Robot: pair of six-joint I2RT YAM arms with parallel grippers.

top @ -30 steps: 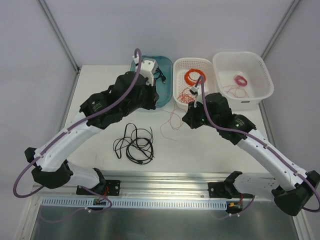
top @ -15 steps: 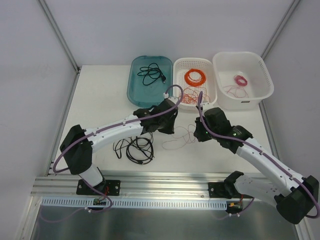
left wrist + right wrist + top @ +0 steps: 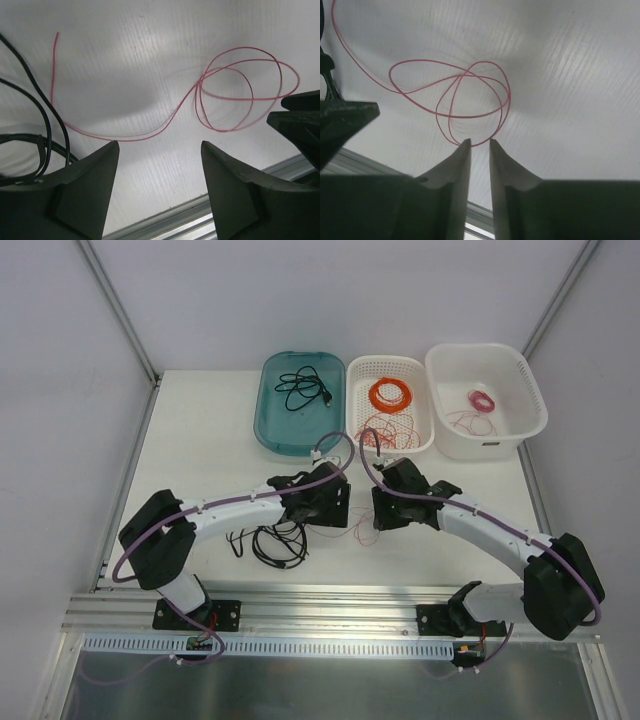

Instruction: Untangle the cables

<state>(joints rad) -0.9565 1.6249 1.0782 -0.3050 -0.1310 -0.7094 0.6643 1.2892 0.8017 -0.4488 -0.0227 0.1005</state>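
White tabletop (image 3: 200,440), matte and finely ribbed in the wrist views, inside a booth of plain pale walls (image 3: 320,300). Two slanting metal frame posts (image 3: 118,310) mark the rear corners. An aluminium rail (image 3: 330,602) runs along the near edge, with a white slotted strip (image 3: 320,645) and a grey metal sheet (image 3: 330,690) in front of it. Lighting is even and diffuse, and shadows on the tabletop are soft.

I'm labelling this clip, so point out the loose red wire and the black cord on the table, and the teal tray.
red wire (image 3: 200,84), left wrist view, where its loops cross.
black cord (image 3: 274,543), top view, middle of its clump.
teal tray (image 3: 283,432), top view, bare near floor.
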